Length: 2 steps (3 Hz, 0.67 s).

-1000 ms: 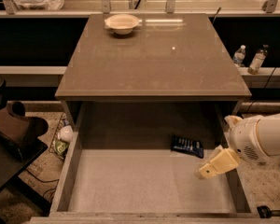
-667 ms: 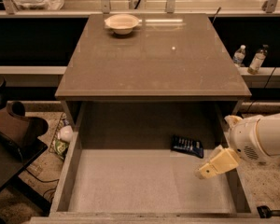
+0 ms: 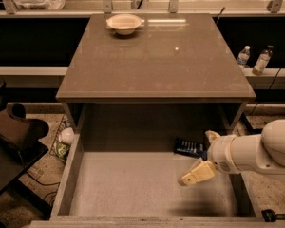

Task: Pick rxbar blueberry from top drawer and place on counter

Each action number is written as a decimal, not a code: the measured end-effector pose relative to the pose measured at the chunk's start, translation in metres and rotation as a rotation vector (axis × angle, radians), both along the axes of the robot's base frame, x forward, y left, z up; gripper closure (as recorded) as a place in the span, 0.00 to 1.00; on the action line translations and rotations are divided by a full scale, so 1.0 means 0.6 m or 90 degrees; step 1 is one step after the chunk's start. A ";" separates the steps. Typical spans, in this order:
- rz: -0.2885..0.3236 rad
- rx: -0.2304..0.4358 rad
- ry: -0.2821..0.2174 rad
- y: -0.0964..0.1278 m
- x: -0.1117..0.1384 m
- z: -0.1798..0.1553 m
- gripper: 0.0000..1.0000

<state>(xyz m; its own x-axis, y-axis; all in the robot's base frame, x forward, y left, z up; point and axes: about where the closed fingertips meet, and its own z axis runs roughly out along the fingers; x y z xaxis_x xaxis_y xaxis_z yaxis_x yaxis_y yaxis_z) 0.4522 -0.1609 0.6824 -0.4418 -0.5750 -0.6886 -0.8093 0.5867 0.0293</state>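
The brown surface (image 3: pixel 152 65) takes up the upper middle of the scene, bare except for a pale bowl (image 3: pixel 124 23) at its 11 o'clock. Below it the top drawer (image 3: pixel 133 189) stands pulled right out, so there is room to work.

The white arm (image 3: pixel 256 151) comes in from 3 o'clock and ends low over the drawer's right side. The hand (image 3: pixel 197 157) is spread, one finger toward the back wall and the other toward the front. The rxbar blueberry (image 3: pixel 189 147) lies flat on the drawer floor at about 2 o'clock, around the middle of the drawer's depth, with its right end seemingly reaching into the gap between the fingers.

To my eye the grasp is being lined up. Done well, the hand would slide a little further toward 9 o'clock so both fingers straddle the bar's narrow width, and drop until the tips almost brush the floor before closing. The wrapper looks slick and thin, so a high pinch might skid off. The lift then has to clear the surface's front lip overhead.
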 end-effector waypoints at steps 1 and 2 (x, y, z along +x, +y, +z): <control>0.036 0.033 -0.032 0.031 0.031 -0.056 0.00; 0.068 0.025 -0.047 0.038 0.029 -0.069 0.00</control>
<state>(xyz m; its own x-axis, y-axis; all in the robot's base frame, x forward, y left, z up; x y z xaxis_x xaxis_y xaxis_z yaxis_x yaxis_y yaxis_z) 0.4699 -0.1381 0.6407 -0.3271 -0.5883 -0.7395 -0.8680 0.4964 -0.0110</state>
